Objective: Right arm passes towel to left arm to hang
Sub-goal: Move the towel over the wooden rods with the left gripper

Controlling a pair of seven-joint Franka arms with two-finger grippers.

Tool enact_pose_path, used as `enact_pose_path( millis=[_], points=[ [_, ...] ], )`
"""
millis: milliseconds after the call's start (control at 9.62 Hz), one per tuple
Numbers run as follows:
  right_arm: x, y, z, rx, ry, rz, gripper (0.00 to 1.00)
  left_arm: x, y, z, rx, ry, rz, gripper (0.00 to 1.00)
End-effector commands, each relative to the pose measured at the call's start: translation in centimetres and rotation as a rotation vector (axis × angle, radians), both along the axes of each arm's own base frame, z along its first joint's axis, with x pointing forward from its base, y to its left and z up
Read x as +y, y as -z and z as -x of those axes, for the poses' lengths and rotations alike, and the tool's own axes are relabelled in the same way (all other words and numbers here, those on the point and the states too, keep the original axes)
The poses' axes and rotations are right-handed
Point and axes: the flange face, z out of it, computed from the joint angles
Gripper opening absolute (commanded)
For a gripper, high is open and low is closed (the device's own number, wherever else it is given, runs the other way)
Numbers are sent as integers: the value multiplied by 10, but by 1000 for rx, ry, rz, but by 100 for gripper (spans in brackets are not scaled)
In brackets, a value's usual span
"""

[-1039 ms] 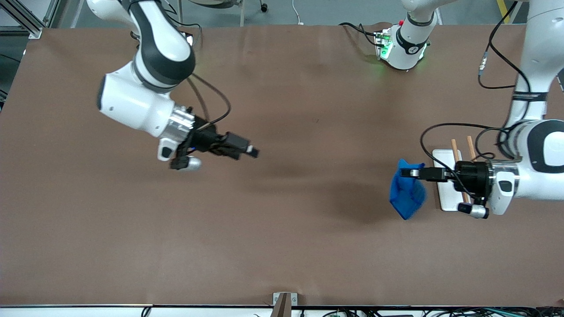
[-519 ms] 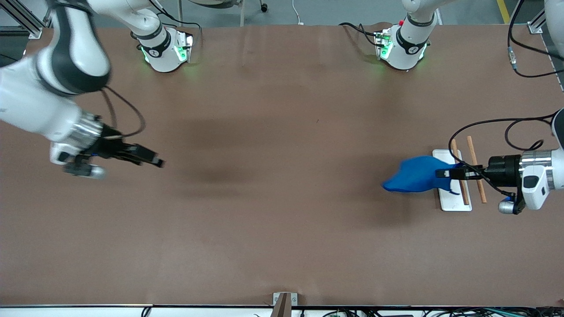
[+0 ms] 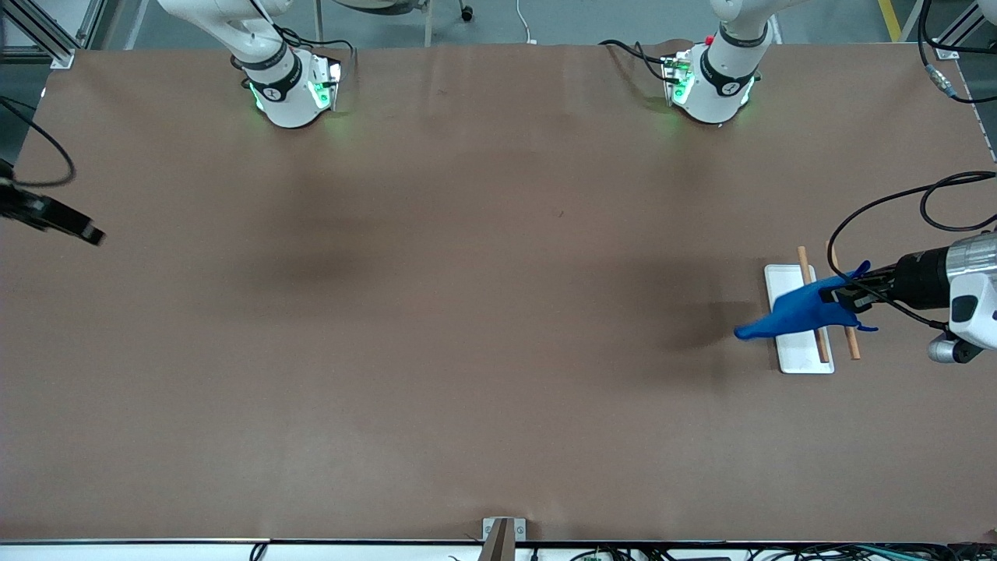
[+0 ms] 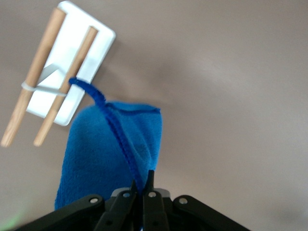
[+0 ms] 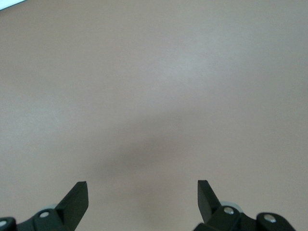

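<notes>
The blue towel [image 3: 790,313] is pinched at its hem in my left gripper [image 3: 840,294], which is shut on it. The towel trails from the gripper over a small rack, a white base [image 3: 801,354] with two wooden dowels [image 3: 852,343], at the left arm's end of the table. In the left wrist view the towel [image 4: 106,154] hangs from the shut left gripper [image 4: 143,185], with the rack's base [image 4: 98,48] and dowels [image 4: 43,53] farther off. I cannot tell if the towel touches the dowels. My right gripper [image 3: 78,227] is open and empty over the table's edge at the right arm's end; its wrist view [image 5: 143,190] shows only bare table.
The brown table [image 3: 483,312] carries both arm bases [image 3: 288,93] along the side farthest from the front camera. A small metal bracket [image 3: 502,531] sits at the table's nearest edge. Black cables [image 3: 880,210] loop above the rack.
My right arm has pulled back from the table's middle to the edge at its own end. My left gripper has carried the towel over the rack, and the towel now trails stretched out.
</notes>
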Motion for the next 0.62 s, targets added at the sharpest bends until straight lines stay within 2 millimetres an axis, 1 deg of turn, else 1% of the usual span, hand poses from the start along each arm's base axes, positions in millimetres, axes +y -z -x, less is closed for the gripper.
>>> enact_pose_path(
  millis=[0, 104, 208, 312, 416, 519],
  points=[
    [-8, -22, 11, 7, 15, 30, 100, -12, 14, 6, 74, -135, -96, 0],
    [-15, -30, 18, 1, 18, 49, 100, -10, 16, 8, 113, -233, -143, 1],
    [-22, -29, 19, 9, -7, 55, 100, -6, 22, 11, 134, -245, -191, 1],
    [-22, -39, 17, -9, -58, 66, 100, 2, 28, 14, 141, -236, -215, 1],
    [-25, -59, 13, 4, -74, 65, 100, 21, 33, 17, 149, -229, -208, 1],
    [-22, -56, 10, 22, -79, 63, 100, 35, 40, 21, 159, -214, -199, 1]
  ],
)
